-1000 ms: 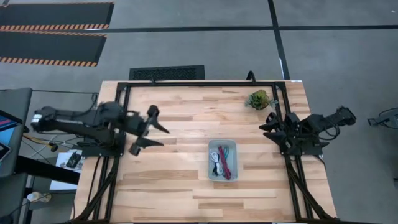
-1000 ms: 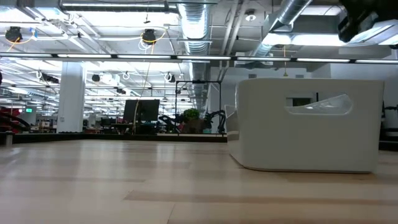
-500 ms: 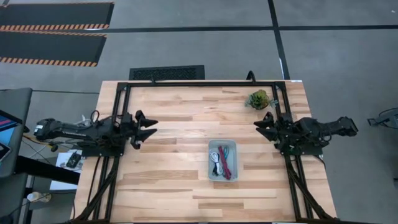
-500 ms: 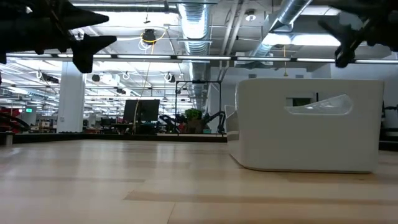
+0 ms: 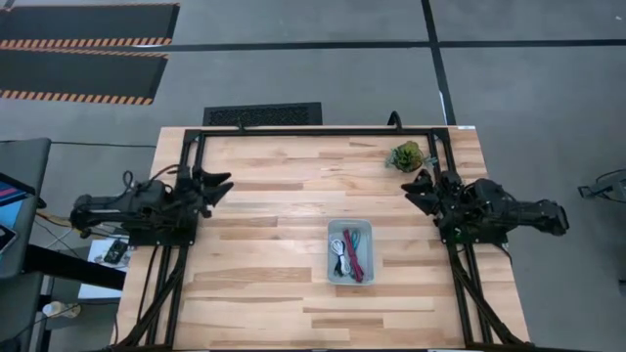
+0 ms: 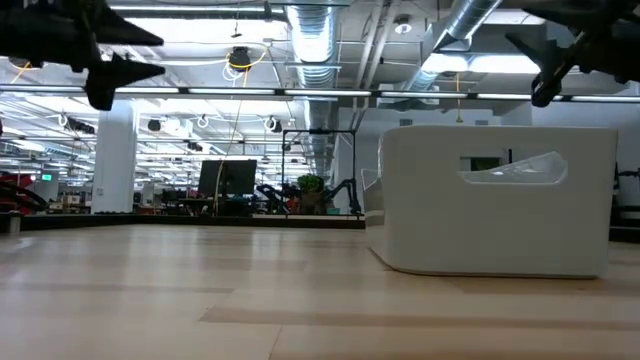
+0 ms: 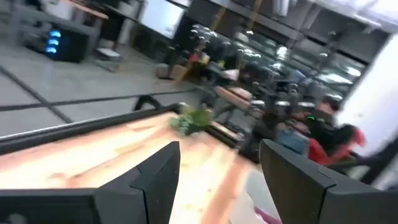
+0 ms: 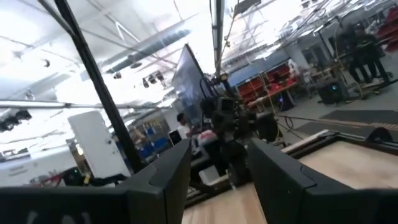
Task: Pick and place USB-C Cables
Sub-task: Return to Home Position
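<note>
The wooden table is mostly bare, with wide open room on either side of the one pale tray, which sits right of centre toward the near edge. The left gripper hangs over the left edge and the right gripper over the right edge. Each has its fingers spread and holds nothing (both are well apart from the tray). Inside the tray lie a dark red cable, a white cable and a black cable; a fourth, teal, is perhaps among them. One small plant stands near the far right corner.

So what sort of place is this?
Probably a big open robotics workshop: bare ceiling ducts, hazard-striped floor mats, and what look like more robot arms on benches beyond this wooden table.
</note>
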Robot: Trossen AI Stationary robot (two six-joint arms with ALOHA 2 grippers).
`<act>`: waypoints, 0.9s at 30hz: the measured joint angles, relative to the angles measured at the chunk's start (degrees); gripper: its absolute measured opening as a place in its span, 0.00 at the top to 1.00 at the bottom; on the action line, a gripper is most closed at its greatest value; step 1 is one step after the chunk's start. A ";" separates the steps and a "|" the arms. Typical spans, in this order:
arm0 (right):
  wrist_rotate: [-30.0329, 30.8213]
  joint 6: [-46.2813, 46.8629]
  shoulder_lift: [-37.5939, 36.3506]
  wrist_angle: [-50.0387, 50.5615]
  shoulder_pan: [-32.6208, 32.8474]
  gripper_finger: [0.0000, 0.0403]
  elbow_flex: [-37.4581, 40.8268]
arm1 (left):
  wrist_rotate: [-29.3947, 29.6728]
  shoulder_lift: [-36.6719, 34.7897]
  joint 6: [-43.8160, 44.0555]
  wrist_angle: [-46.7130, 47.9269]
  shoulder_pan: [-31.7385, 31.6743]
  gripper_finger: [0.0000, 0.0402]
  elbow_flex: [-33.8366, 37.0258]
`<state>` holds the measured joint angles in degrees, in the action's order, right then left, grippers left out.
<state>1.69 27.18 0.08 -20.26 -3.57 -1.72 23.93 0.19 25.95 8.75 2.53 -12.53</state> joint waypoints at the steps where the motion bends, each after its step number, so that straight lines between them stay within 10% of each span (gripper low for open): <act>1: -1.39 0.00 0.00 0.32 -0.94 0.53 0.01 | 1.21 0.41 0.31 -0.47 -0.01 0.48 0.33; 10: -3.22 -3.85 0.24 -0.74 -2.96 0.54 1.27 | -4.31 -0.02 -0.93 -17.11 -0.01 0.48 11.91; 17: -8.82 -10.24 0.81 3.57 -0.19 0.54 1.31 | -13.84 0.08 -9.47 -12.87 1.34 0.48 11.91; 27: -4.80 -10.04 1.07 18.20 1.98 0.54 1.36 | -11.02 0.13 -13.26 -12.62 1.54 0.48 11.97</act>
<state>-3.12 17.14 1.15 -2.07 -1.58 -0.36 12.91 0.33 12.69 -3.87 4.08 -0.56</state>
